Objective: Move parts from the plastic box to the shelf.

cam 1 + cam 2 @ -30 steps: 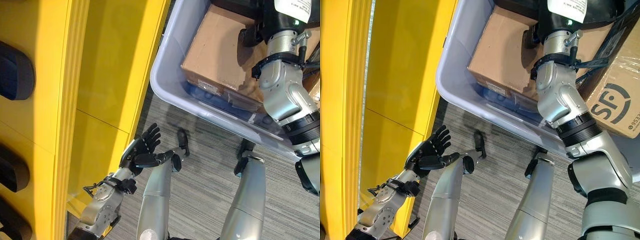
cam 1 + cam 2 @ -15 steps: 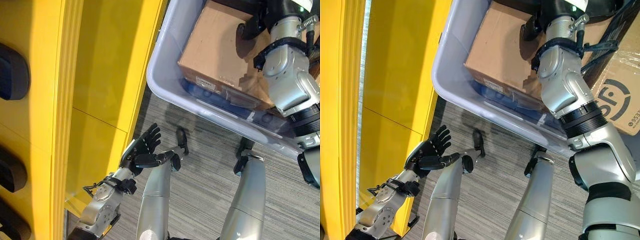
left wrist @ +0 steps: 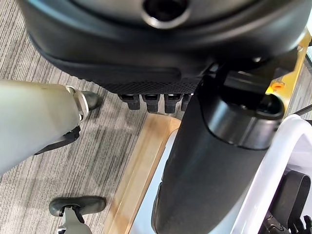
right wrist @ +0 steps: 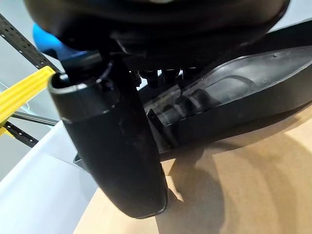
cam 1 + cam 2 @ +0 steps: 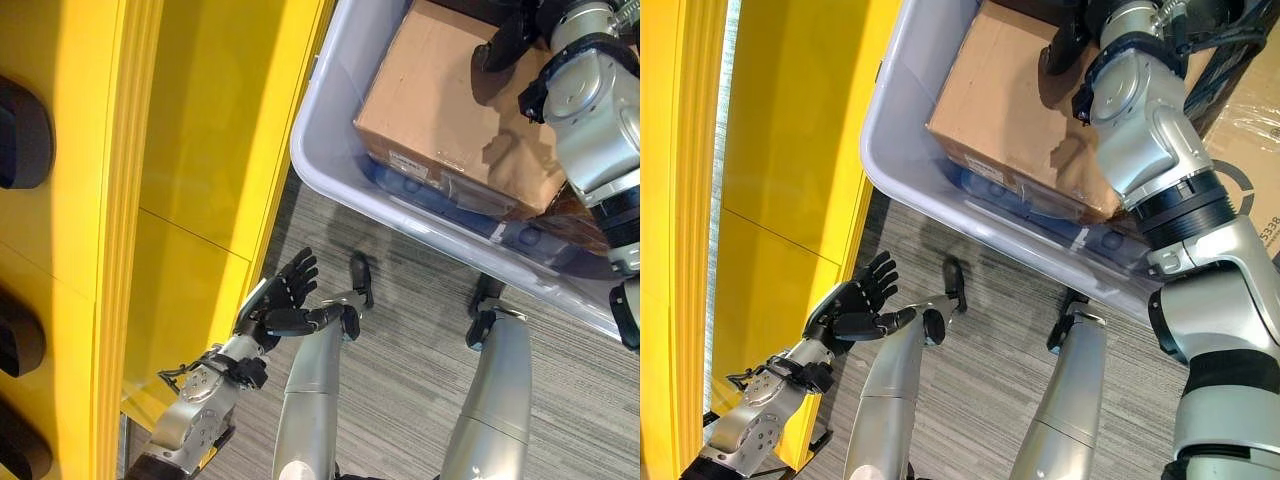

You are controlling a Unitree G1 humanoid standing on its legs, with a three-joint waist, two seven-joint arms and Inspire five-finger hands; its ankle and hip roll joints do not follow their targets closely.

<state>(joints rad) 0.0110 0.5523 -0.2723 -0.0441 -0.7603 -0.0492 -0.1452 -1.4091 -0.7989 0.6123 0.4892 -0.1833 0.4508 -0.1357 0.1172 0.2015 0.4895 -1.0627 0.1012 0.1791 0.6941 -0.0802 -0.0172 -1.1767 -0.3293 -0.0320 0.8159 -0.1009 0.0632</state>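
The pale plastic box (image 5: 330, 175) stands at the upper right, holding a brown cardboard box (image 5: 440, 100) with blue items (image 5: 400, 185) under it. My right hand (image 5: 497, 48) reaches into the plastic box above the cardboard's far edge. In the right wrist view its fingers (image 4: 165, 74) stay straight, just short of a long black plastic part (image 4: 234, 92) that lies past the cardboard; nothing is held. My left hand (image 5: 280, 300) hangs open and empty low down, beside the yellow shelf (image 5: 200, 150).
The shelf's yellow upright and panels fill the left side, with dark rounded parts (image 5: 20, 130) in its bays. A second printed cardboard box (image 5: 1250, 170) sits inside the plastic box, right of the first. Grey striped carpet (image 5: 400, 330) lies below.
My right arm has reached farther into the plastic box, toward its far side. The left hand stays where it was.
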